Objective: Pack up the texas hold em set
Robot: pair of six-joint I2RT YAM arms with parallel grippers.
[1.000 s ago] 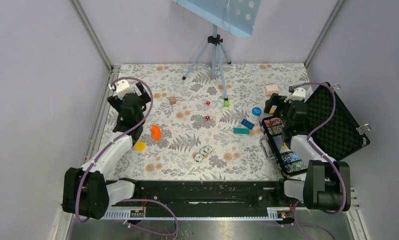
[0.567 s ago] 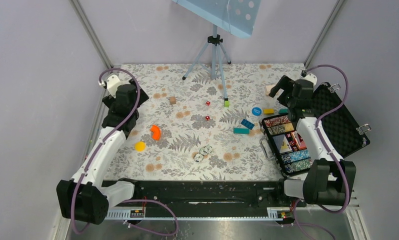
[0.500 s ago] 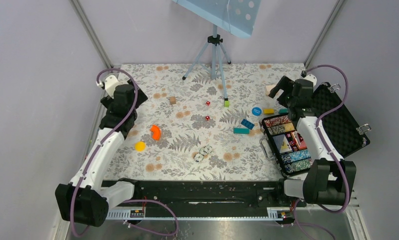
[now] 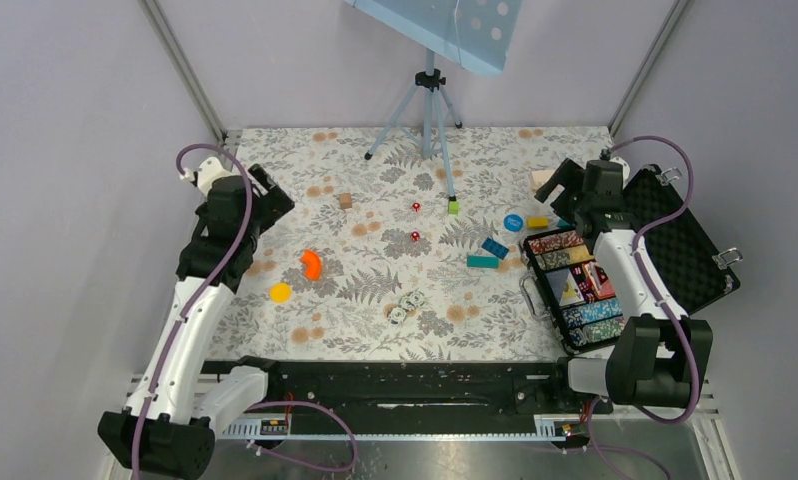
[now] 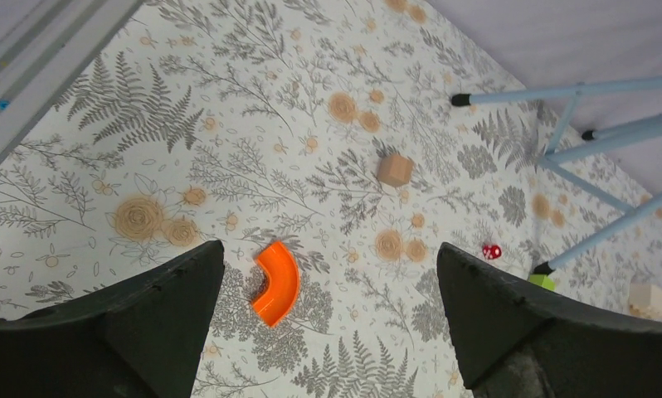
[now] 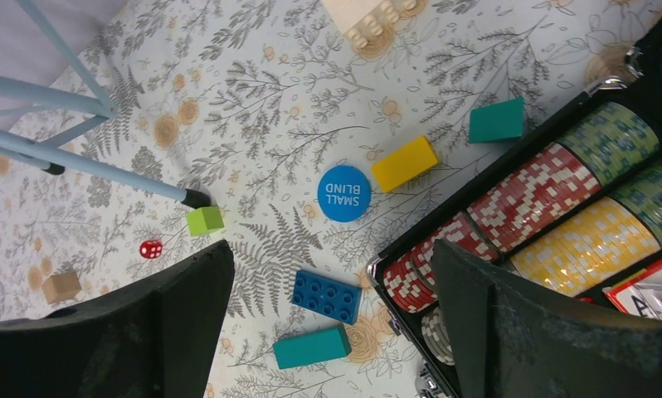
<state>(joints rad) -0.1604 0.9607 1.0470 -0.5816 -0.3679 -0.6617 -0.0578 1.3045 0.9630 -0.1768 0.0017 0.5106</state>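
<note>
Fingers spread on both my arms: left fingers [image 5: 145, 332] behind and left of the orange piece [image 5: 275, 283], right fingers [image 6: 162, 323] behind and right of the blue disc [image 6: 343, 193] beside the case [image 4: 690, 260].

1. Top view: shows bright, even light from overhead; casts only faint, soft-edged shadows beside the tripod [image 4: 429, 82] legs and under both arms.
2. Left wrist view: renders the patterned table cover [image 5: 228, 108] sharp and evenly lit, with a small soft shadow beside the orange curved piece [image 5: 276, 283]; leaves the left gripper's fingers [image 5: 145, 332] dark and soft near the lens.
3. Right wrist view: keeps the poker chips [image 6: 543, 195] and the lettered blue disc [image 6: 343, 193] crisp; slightly blurs the dark right gripper's fingers [image 6: 162, 332].
</note>
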